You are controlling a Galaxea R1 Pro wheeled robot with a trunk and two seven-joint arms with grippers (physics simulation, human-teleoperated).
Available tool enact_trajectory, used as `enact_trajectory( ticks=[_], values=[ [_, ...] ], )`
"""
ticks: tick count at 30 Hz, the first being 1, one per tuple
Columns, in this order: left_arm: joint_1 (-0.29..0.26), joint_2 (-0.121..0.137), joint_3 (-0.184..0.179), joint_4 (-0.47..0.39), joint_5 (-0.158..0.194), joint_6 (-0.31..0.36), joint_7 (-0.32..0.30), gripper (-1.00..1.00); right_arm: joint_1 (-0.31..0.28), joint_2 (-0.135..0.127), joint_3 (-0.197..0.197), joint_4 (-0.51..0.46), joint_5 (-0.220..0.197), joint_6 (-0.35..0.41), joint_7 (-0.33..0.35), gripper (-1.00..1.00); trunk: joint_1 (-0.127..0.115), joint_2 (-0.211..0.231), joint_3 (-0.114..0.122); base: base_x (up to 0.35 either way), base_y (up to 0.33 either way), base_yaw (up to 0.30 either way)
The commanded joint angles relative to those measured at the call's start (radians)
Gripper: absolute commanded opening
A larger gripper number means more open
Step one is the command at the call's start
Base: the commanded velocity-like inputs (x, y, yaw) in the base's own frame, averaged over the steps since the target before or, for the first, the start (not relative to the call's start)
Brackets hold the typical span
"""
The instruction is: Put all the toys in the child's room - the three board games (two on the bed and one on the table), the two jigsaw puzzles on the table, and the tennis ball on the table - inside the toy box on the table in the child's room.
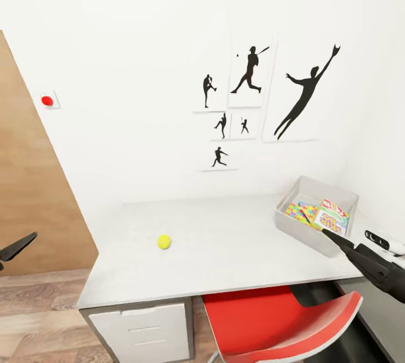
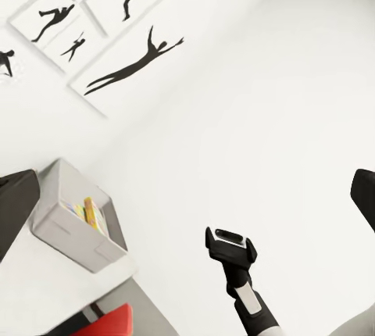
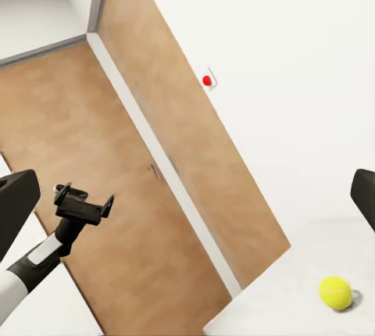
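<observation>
Tennis ball (image 1: 163,241): a small yellow-green ball resting alone on the pale grey surface (image 1: 225,250), near its front-left part and well apart from everything else.
Handling: likely light, springy and fuzzy enough to grip, but round and apt to roll at a nudge; best taken across its widest girth, with the jaws coming down from above.
Toy box (image 1: 304,225): a light grey open bin at the far right corner of the surface by the wall, already holding a bright jigsaw puzzle (image 1: 298,212) and a printed board game (image 1: 332,218) leaning inside.
Right gripper (image 1: 337,239): dark, hovering just beside the box's near wall; jaws apart, as the right wrist view suggests, and holding nothing.
Left gripper (image 1: 17,246): low near the wooden door (image 1: 34,200), off the surface; jaws spread wide in the left wrist view, empty.
Surroundings: black baseball silhouettes (image 1: 250,93) on the white wall; a red chair (image 1: 281,321) tucked below the surface.
Outlook: the ball appears to be the last toy left out here.
</observation>
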Motion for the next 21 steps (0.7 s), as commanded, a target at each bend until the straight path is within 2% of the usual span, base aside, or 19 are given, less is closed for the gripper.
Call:
enact_trajectory(
  ticks=[1, 10, 15, 21],
  values=[
    [-0.001, 0.000, -0.001, 0.001, 0.002, 0.010, -0.002, 1.00, -0.001, 0.000, 0.000, -0.001, -0.001, 0.010, 0.002, 1.00, 0.001, -0.002, -0.002, 0.000, 0.286, 0.141],
    [-0.001, 0.000, -0.001, 0.001, 0.002, 0.010, -0.003, 1.00, -0.001, -0.001, 0.000, -0.002, -0.001, 0.013, 0.001, 1.00, 0.001, -0.002, -0.001, 0.000, 0.262, 0.027],
    [-0.001, 0.000, -0.001, 0.001, 0.002, 0.010, -0.003, 1.00, -0.001, -0.001, 0.000, -0.002, 0.001, 0.013, -0.004, 1.00, 0.001, -0.002, -0.001, 0.000, 0.054, 0.001],
    [-0.001, 0.000, 0.000, 0.001, 0.002, 0.010, -0.003, 1.00, -0.001, 0.000, 0.004, -0.010, 0.000, 0.021, -0.048, 1.00, 0.001, -0.002, -0.001, 0.000, 0.007, 0.000]
  ],
)
